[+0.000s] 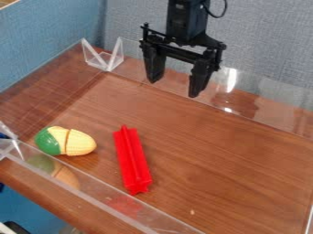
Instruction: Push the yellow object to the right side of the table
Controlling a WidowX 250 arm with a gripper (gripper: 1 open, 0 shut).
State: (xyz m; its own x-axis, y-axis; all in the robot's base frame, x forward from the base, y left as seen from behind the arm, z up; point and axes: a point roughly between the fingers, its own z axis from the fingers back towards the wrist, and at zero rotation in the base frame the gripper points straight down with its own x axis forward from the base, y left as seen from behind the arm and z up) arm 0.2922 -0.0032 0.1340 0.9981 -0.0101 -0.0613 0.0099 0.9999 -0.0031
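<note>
In the camera view, the tool (175, 77) is hanging over the far part of the tabletop (221, 146), its dark, matte, angular fingers pointing down and standing apart, released, with nothing between them. The tabletop is showing a warm brown wood grain and a slight sheen. The toy (65, 141) is lying near the left front edge, close to the near wall (116, 203). It is egg-shaped, its yellow body tapering to one end and a green cap rounding off the other; the cap is facing left, the yellow end right. The bar (132, 160) is lying to the right of the toy and apart from it, long, straight and red, with ridges running along its length. Its near end is reaching close to the near wall, which is low, clear and glossy and is carrying faint reflections of both things. Another clear wall (251, 94) is running along the far edge, behind the tool. Bare wood is stretching between the bar and the right side, and more is lying open between the two things and the tool. Grey fabric-like panelling (275, 37) is rising behind, with a blue textured panel (47, 35) at the left.
</note>
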